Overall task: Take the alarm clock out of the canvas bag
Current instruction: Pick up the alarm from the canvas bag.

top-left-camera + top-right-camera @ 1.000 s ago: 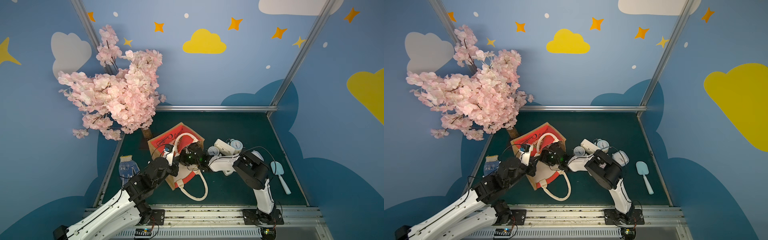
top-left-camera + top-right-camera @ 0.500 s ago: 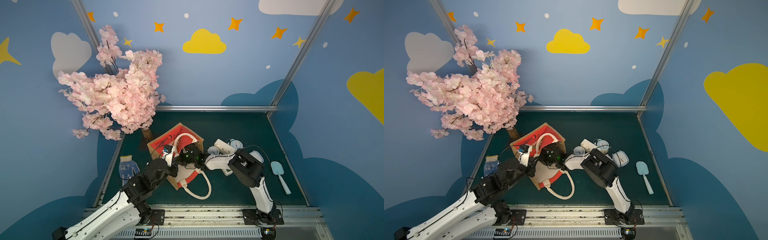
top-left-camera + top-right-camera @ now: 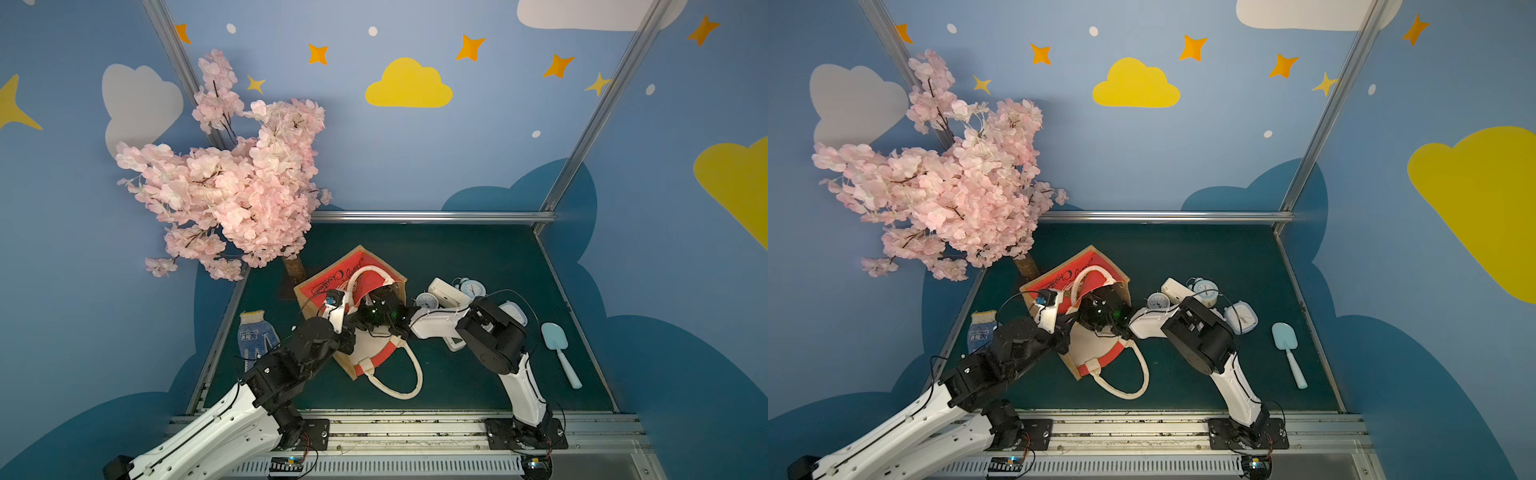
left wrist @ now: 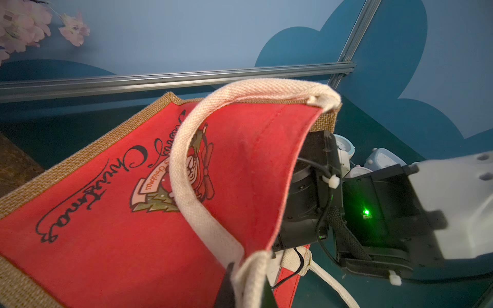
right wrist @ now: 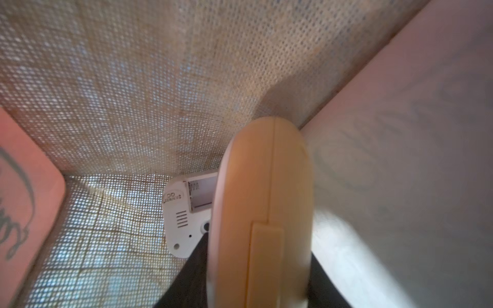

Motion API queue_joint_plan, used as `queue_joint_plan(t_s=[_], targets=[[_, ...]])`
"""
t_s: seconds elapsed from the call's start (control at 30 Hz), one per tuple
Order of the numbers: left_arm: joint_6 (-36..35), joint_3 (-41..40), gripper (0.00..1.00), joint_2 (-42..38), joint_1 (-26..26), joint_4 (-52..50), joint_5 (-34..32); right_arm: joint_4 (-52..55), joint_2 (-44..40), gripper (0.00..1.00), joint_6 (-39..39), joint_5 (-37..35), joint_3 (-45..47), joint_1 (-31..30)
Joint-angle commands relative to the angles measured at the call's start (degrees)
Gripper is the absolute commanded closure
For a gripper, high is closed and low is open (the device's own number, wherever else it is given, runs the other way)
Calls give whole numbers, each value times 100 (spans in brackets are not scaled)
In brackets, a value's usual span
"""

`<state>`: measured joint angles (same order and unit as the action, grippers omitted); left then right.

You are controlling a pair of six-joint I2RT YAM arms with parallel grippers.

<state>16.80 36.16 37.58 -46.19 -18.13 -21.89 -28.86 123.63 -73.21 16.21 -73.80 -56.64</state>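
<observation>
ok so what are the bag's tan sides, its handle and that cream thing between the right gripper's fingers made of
bag sides: coarse burlap or jute, matte; open weave lets light through.
handle: thick cream cotton-like webbing; woven ribs show.
cream thing: likely hard plastic, smooth with a faint sheen; a moulded seam runs along it.

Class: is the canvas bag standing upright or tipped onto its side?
Tipped onto its side: in both top views the canvas bag lies on the green table, red printed face upward, mouth opening sideways.
</observation>
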Motion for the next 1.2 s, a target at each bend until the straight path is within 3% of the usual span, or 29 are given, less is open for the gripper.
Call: queue_joint_plan(t_s=[0.0,0.57,1.17], targets=[[-80,-3,89,-117,-30,-36,-82,449,-167,69,177,30,60,44],[104,-75,88,-173,-8,-95,-480,1182,-592,78,724,5,-169,-12],[179,87,88,152,49,90,-588,2139,-936,80,1323,-218,-431,-185]])
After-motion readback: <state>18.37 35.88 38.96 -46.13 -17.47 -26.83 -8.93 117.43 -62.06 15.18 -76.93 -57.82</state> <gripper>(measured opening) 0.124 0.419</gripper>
